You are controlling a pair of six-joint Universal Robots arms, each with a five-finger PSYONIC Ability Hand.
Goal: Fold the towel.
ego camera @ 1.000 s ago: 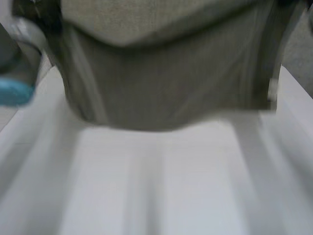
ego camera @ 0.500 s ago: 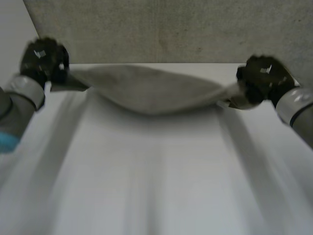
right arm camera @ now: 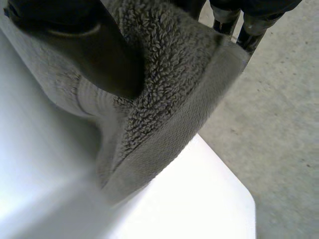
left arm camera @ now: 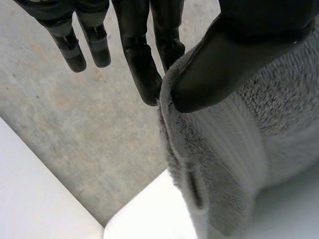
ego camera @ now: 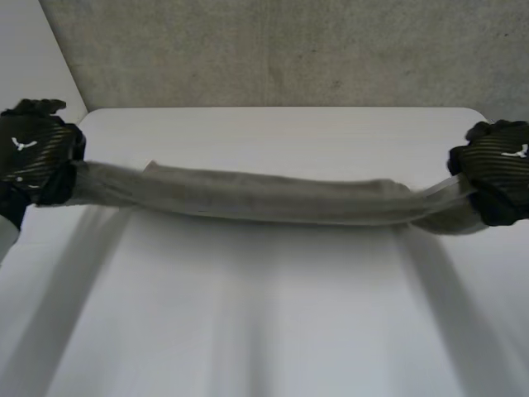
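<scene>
Towel [ego camera: 264, 197] here is a grey-olive terry cloth one, bunched into a long rope-like roll and stretched sideways between the two hands. The near half of the white table [ego camera: 264, 331] is bare. The roll hangs across the far half, running from the left edge to the right edge and sagging a bit in the middle. Can't tell if the low part actually touches the tabletop.

The black left hand [ego camera: 33, 161] sits at the table's left edge with its back up. In its wrist view the thumb [left arm camera: 224, 55] pinches the towel's hemmed end against one finger [left arm camera: 142, 64], while the other fingers point out straight past the cloth. So it's got a proper grip on that end.

The black right hand [ego camera: 496, 169] mirrors it at the right edge, near the far right corner. Its wrist view has the thumb [right arm camera: 89, 50] pressed down into the fluffy pile with the fingers behind the cloth, clamping that end too.

Past the table's far edge is a speckled grey concrete wall [ego camera: 289, 50].
</scene>
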